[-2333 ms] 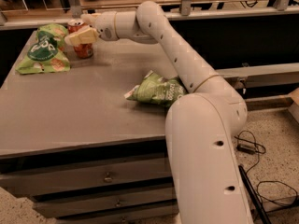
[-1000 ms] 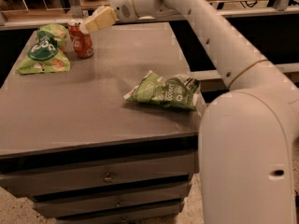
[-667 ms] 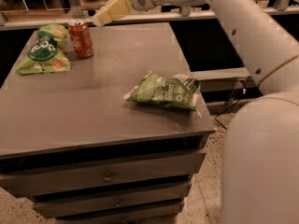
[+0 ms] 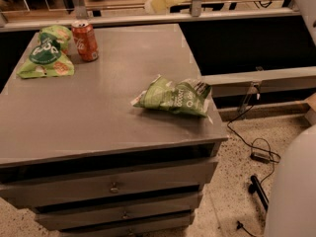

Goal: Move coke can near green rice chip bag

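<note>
Now, gripper (image 4: 160, 1): up at the top centre of the frame, pale cream, hanging above the far edge of the table and pointing down to the left. It is well clear of everything on the top, and nothing sits in it. Whether it is released or clenched, I cannot tell.
Coke can (image 4: 85, 41): upper left of the frame, standing upright on the table near the back left corner, silver top up and white script facing us.
Green rice chip bag (image 4: 45, 58): lying flat at the far left, dark round logo on top and orange chip pictures along its near edge. It is just to the left of the coke can, and I cannot tell whether the two touch.
Pale green bag (image 4: 173, 98): the larger one, on its side right of centre, close to the table's right edge and well apart from the can.
Table (image 4: 89, 117): grey flat top filling the left and middle of the frame.
Drawers (image 4: 113, 186): stacked under the top, small knobs showing at lower centre.
Floor (image 4: 232, 191): speckled, lower right, with a black cable (image 4: 252, 142) looping across it.
Robot body (image 4: 294, 191): a white curved shell at the lower right edge.
</note>
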`<state>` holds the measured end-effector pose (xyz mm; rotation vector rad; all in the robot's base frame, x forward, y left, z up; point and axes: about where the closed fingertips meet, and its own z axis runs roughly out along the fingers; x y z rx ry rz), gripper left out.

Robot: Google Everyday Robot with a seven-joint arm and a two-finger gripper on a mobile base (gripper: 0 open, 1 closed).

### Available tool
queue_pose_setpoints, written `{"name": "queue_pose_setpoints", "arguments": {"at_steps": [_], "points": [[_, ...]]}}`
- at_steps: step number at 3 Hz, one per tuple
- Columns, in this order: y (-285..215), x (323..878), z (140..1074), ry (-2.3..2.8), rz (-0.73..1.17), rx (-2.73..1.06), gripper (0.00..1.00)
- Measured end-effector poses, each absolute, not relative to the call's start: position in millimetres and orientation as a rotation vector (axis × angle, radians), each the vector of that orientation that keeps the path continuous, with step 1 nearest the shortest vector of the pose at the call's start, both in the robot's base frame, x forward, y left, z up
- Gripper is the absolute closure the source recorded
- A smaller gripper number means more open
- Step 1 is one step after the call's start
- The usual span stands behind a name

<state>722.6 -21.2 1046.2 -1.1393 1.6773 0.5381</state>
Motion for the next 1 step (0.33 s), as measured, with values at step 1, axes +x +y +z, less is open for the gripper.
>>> {"name": "queue_pose_setpoints", "arguments": {"at_steps": [1], "points": [[-21.1, 722.6, 1046.1, 1.677, 0.538, -1.139, 0.00]]}}
